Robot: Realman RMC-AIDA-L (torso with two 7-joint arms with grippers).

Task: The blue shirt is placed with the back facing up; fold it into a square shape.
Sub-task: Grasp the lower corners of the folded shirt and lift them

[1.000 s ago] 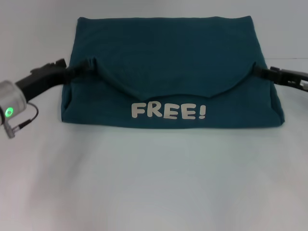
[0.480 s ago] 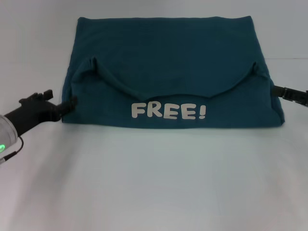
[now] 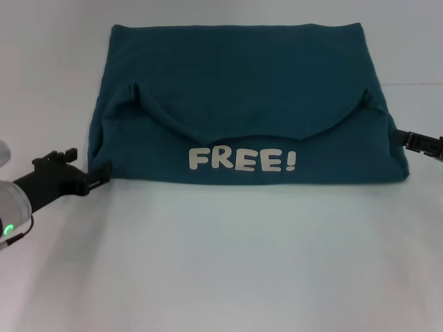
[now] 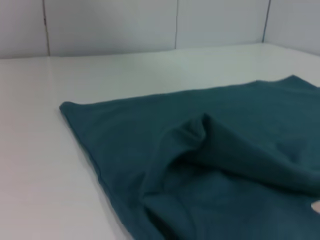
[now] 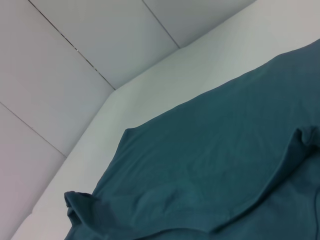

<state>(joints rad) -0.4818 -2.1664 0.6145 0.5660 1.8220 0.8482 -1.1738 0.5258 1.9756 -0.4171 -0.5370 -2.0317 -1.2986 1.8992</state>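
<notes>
The blue shirt [image 3: 235,76] lies on the white table, its upper part folded down over the lower part. A curved edge sits above a pale "FREE!" print [image 3: 242,160] near the front hem. My left gripper [image 3: 99,177] is low on the table at the shirt's near-left corner, open, with its tips at the cloth's edge and holding nothing. My right gripper [image 3: 403,139] is at the shirt's right edge, mostly out of view. The shirt also shows in the left wrist view [image 4: 210,165] and the right wrist view [image 5: 200,165], with raised folds.
The white table [image 3: 221,263] stretches wide in front of the shirt. Pale wall panels [image 5: 75,50] stand behind the table. No other objects are in view.
My left gripper let go of the fold's left end and moved toward me, down to the near-left corner. My right gripper let go of the right end and drew back to the right edge.
</notes>
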